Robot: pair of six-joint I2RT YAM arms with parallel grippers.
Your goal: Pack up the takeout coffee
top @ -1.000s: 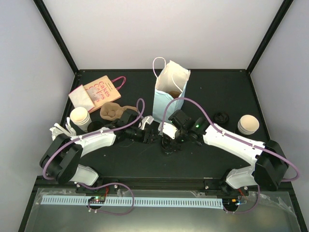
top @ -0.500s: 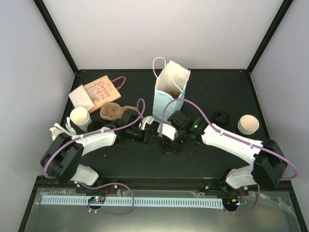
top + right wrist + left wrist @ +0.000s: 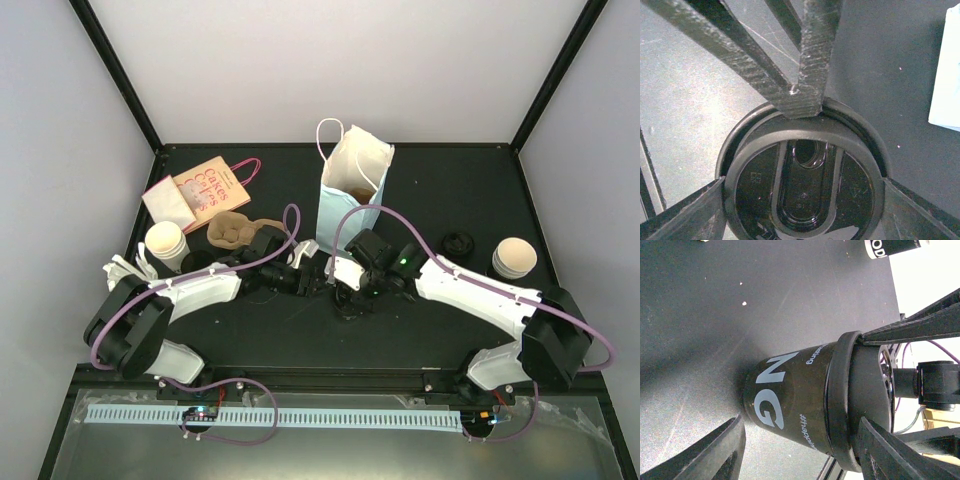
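- While right gripper clamps the lid wide, it sits skewed on coffee cup, top view centre, below paper bag.
- Jaws of left gripper spread, grip unclear; pressing could tip the cup.

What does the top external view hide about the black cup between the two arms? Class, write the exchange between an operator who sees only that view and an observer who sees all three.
Operator: Is the black paper cup covered?
Observer: Yes. The left wrist view shows a round black plastic lid sitting on its rim.
Operator: Where do the fingers of the right gripper sit?
Observer: In the right wrist view they meet the lid's edge on opposite sides.
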